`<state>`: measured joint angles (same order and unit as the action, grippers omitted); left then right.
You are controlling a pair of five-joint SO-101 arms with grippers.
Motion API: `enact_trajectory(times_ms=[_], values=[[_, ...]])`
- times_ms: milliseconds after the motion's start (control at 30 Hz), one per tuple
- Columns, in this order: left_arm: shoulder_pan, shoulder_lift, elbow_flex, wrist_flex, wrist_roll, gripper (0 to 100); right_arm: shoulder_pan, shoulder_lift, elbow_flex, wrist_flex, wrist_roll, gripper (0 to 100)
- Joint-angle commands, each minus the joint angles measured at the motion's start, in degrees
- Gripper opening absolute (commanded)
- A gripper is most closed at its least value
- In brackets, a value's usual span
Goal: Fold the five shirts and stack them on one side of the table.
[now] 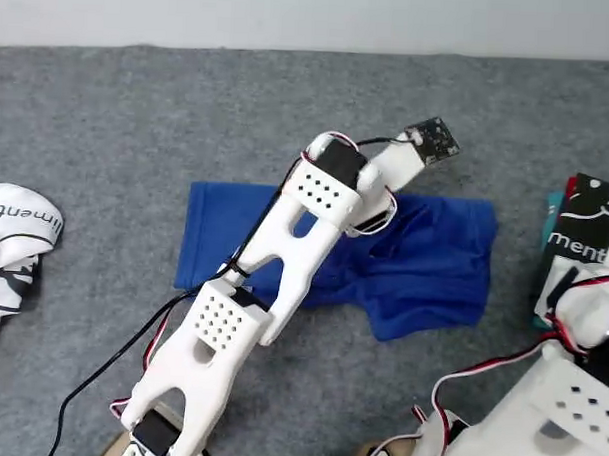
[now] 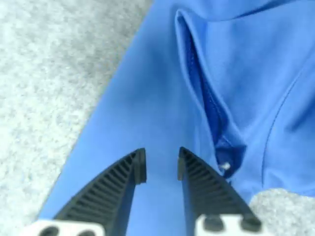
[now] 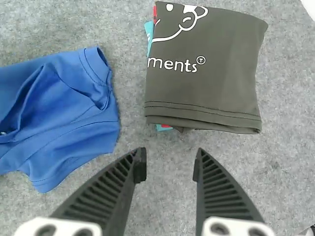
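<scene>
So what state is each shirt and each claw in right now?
blue shirt: doubled over lengthwise, rumpled, partly folded.
dark shirt: neatly folded.
white shirt: crumpled, unfolded.
left gripper: open, over the blue shirt.
right gripper: open, over the table beside the dark shirt.

Bright, even light; soft shadows

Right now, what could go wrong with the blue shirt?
1. The left pincer is open over a flat stretch of the blue shirt, so it might slide off or pinch two layers.
2. The shirt is rumpled on one side, so a fold could come out crooked.
3. The folded stack lies near the shirt; dragging the shirt could perhaps knock the stack.
</scene>
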<state>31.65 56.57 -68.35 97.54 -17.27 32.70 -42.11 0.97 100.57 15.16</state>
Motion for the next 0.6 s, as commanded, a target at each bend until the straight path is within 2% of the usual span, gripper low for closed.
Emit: enact_trajectory(times_ms=[0,233,333,567], values=[[1.0,-4.8,-3.7,2.5,-0.1,12,0.5,-1.4,-0.3,2.1,0.7,16.9],[7.7,-4.4,-2.3,3.0,0.2,12,0.6,-1.4,-0.3,2.1,0.7,16.9],[8.3,-3.3,-0.8,2.0,0.0,12,0.6,-1.4,-0.3,2.1,0.7,16.9],[-1.0,3.9,-1.0,-1.1,-0.5,12,0.7,-1.5,-0.3,2.1,0.7,16.9]])
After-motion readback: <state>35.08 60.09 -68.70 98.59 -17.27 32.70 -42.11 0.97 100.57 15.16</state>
